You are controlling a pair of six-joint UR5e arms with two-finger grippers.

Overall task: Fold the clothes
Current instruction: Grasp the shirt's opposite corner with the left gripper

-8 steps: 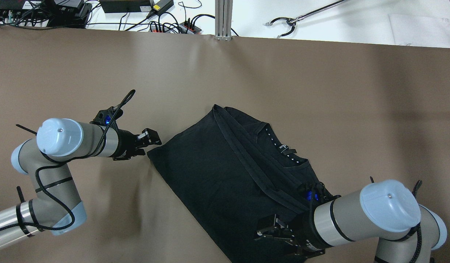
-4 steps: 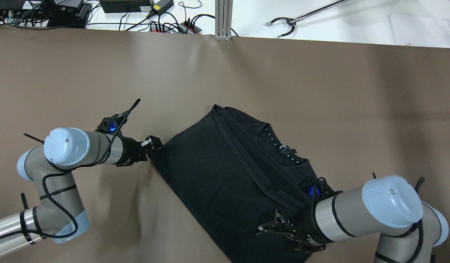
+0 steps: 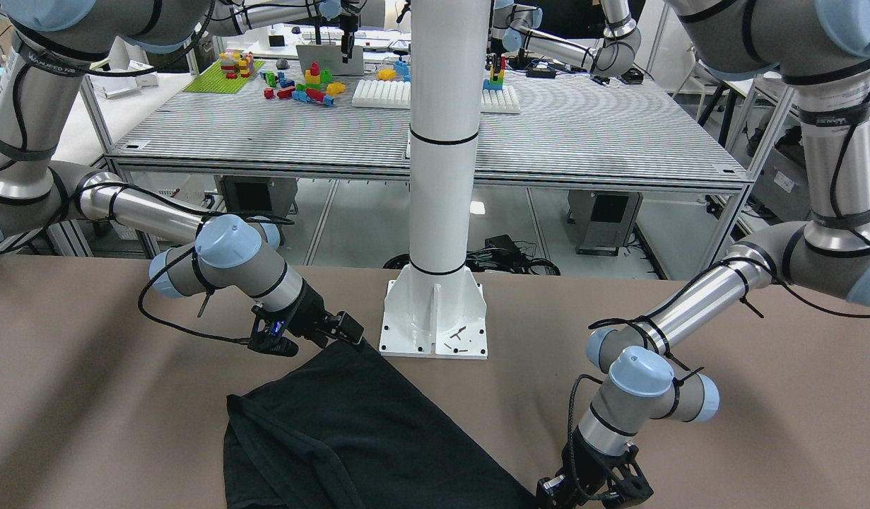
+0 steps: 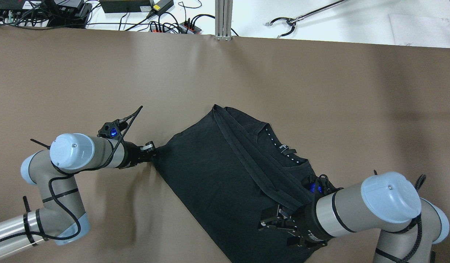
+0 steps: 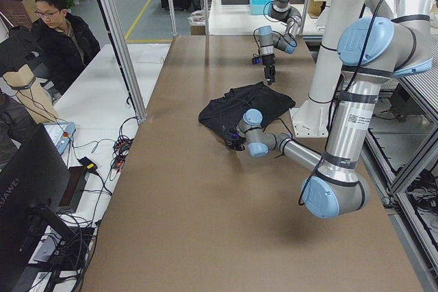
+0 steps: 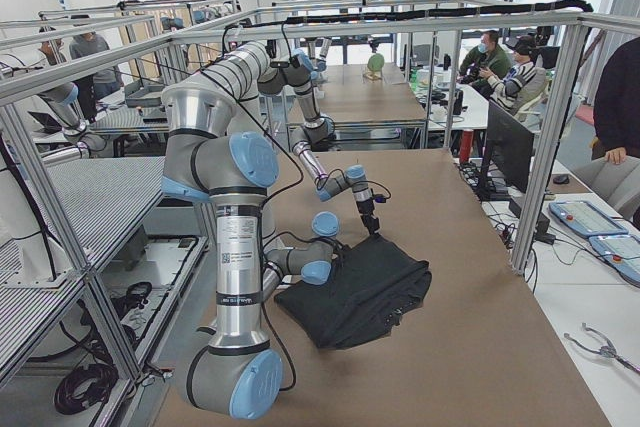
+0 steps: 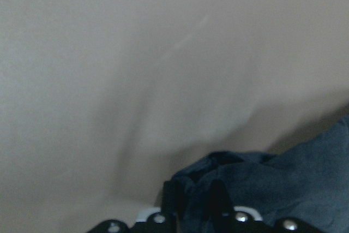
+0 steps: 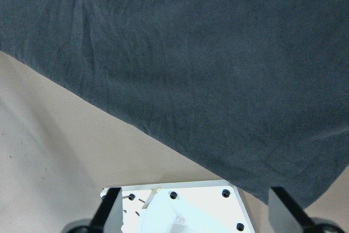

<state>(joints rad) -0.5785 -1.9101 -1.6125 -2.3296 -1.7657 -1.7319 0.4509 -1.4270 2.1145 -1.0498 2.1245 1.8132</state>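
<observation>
We are about to pinch the left corner of the plain black soft fabric garment (image 4: pixel 217 171), lying part-folded on the brown desk (image 4: pixel 320 91), with our left end effector (image 4: pixel 151 150) closing on it, while our right end effector (image 4: pixel 269 223) is hovering spread open over the opposite edge, probably readying a fold.

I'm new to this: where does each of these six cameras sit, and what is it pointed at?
Front-facing: across the table, facing the robot; both arms flank the white pillar.
Overhead: behind the robot, looking down; left gripper is closing on a corner of the black garment.
Exterior left: table's end; left arm nearest.
Exterior right: opposite end; right arm nearest.
Left wrist: looks along its fingers closing on the garment.
Right wrist: past the open right gripper, garment and the pillar's base plate.
Shared: front-facing and right wrist views both show that base plate.
</observation>
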